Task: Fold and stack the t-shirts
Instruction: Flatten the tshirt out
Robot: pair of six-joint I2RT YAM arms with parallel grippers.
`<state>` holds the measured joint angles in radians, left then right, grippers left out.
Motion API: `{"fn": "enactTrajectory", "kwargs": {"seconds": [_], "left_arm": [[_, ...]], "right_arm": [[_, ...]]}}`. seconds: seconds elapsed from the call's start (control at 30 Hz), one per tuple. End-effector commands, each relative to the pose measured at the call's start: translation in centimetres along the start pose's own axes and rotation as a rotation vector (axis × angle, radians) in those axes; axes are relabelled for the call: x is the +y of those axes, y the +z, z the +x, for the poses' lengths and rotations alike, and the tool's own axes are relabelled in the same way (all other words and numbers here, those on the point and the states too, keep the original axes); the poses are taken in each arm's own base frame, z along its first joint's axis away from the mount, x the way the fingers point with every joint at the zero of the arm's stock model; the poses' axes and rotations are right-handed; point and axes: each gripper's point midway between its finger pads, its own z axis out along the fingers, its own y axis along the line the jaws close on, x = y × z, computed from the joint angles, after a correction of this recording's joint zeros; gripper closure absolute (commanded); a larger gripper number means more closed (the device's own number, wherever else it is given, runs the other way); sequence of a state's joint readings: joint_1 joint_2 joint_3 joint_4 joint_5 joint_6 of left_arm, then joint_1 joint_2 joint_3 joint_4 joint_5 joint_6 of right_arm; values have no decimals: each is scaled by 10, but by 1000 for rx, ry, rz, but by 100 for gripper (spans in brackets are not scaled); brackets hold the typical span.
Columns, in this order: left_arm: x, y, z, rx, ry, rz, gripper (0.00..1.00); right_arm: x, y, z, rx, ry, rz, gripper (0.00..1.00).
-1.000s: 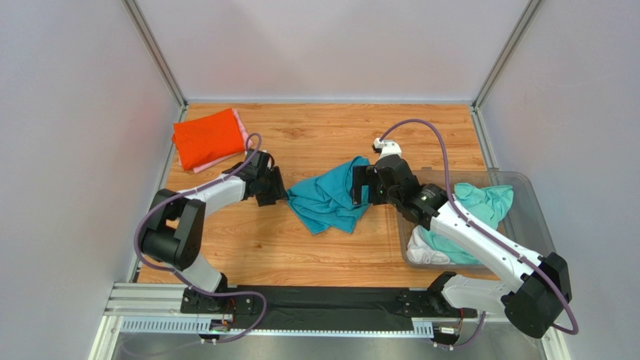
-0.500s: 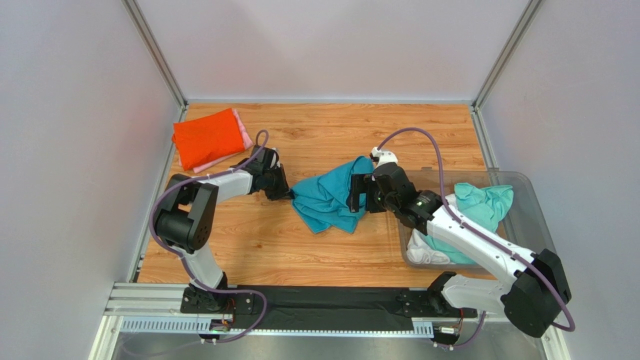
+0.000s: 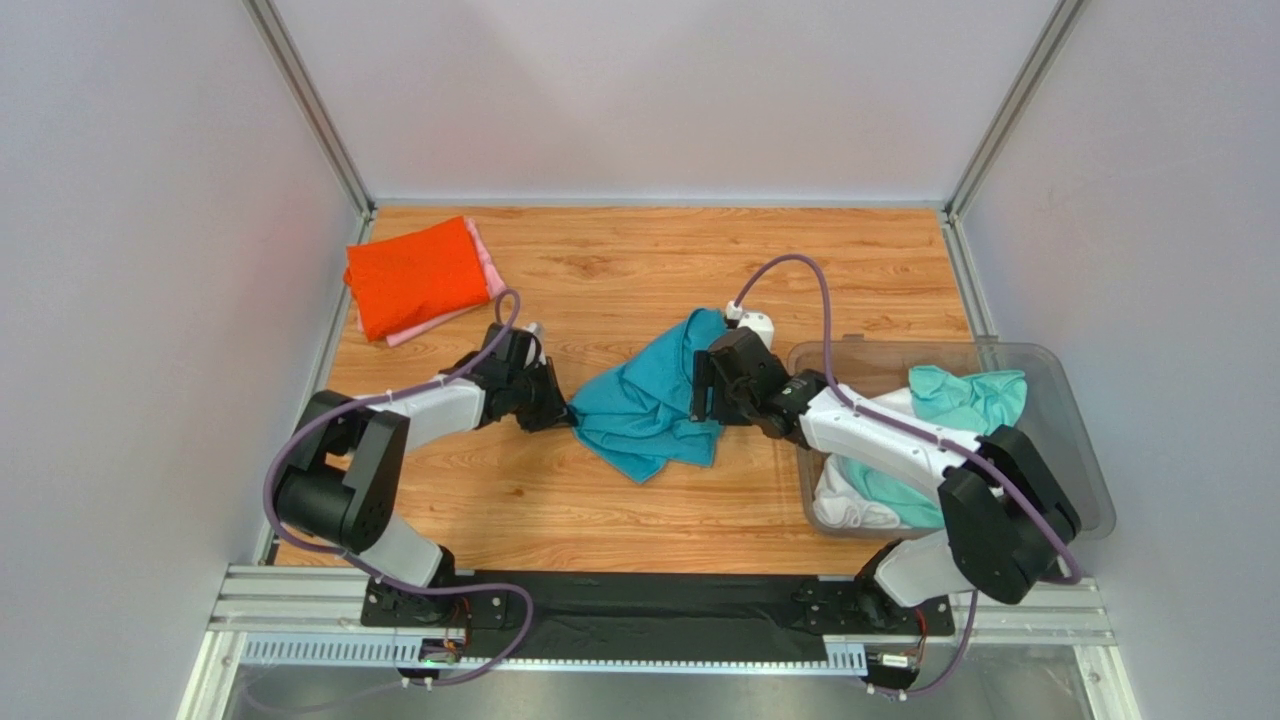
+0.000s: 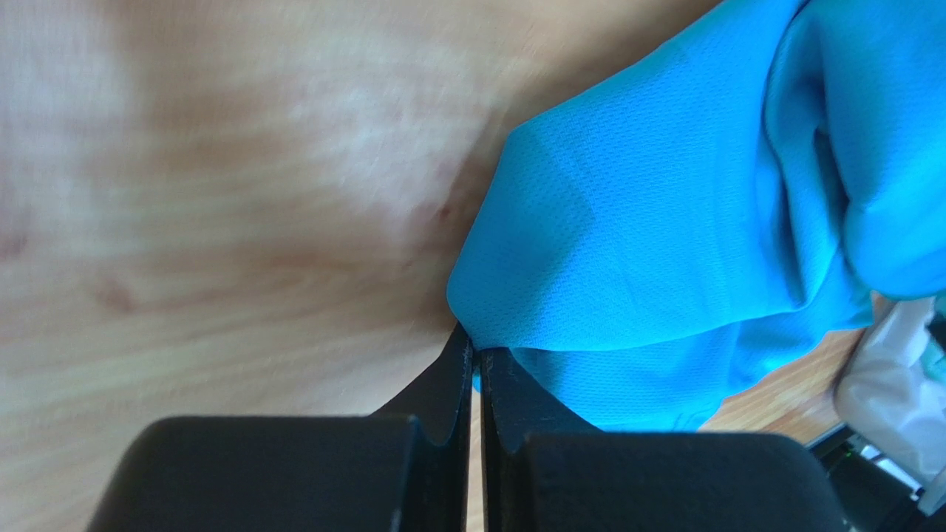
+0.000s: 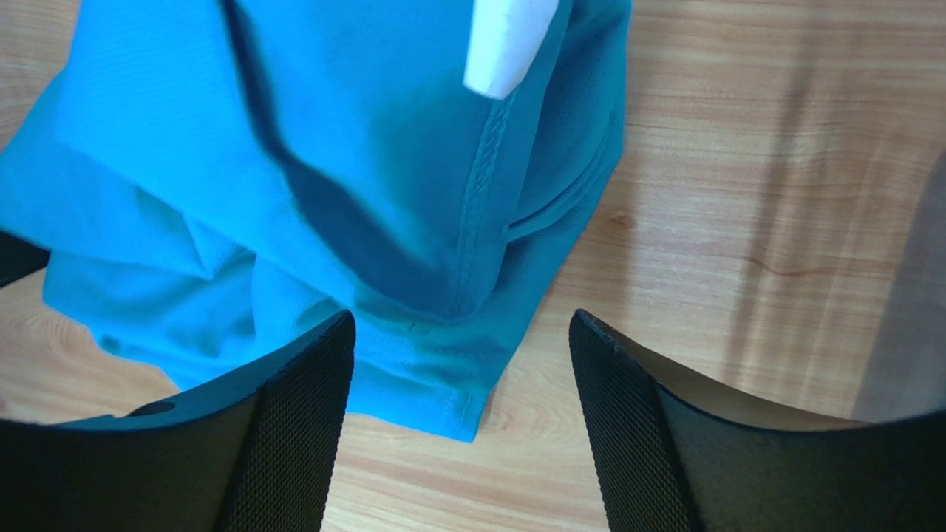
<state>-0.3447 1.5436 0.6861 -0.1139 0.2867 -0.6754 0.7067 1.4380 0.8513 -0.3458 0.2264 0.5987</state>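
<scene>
A crumpled teal t-shirt (image 3: 649, 398) (image 4: 666, 222) (image 5: 278, 166) lies in the middle of the wooden table. My left gripper (image 3: 568, 408) (image 4: 475, 349) is low at its left edge, shut on a pinch of the teal cloth. At the shirt's right edge my right gripper (image 3: 700, 393) (image 5: 461, 318) stands open, and a hemmed corner of the shirt lies between its fingers. A folded orange-red t-shirt (image 3: 413, 275) rests on a pink one (image 3: 484, 255) at the back left. Mint-green (image 3: 969, 402) and white (image 3: 854, 510) shirts sit in the bin.
The clear plastic bin (image 3: 1052, 360) stands at the right edge of the table, beneath my right arm. A white label (image 5: 505, 44) shows on the teal shirt. Grey walls enclose the table on three sides.
My left gripper has shut on the teal shirt's left edge. My right gripper has come lower and further left onto the shirt's right edge, its jaws narrowing. The shirt shifted slightly.
</scene>
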Motion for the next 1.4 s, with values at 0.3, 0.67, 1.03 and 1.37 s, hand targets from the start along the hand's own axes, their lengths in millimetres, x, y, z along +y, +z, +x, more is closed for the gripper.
{"fn": "enactTrajectory", "kwargs": {"seconds": [0.3, 0.67, 1.03, 1.37], "left_arm": [[-3, -12, -2, -65, 32, 32, 100], [7, -42, -19, -185, 40, -71, 100], [-33, -161, -25, -444, 41, 74, 100], [-74, -326, -4, -782, 89, 325, 100]], "right_arm": [[51, 23, -40, -74, 40, -128, 45], [48, -21, -39, -95, 58, -189, 99], [56, -181, -65, -321, -7, -541, 100], [59, -333, -68, -483, -55, -881, 100]]}}
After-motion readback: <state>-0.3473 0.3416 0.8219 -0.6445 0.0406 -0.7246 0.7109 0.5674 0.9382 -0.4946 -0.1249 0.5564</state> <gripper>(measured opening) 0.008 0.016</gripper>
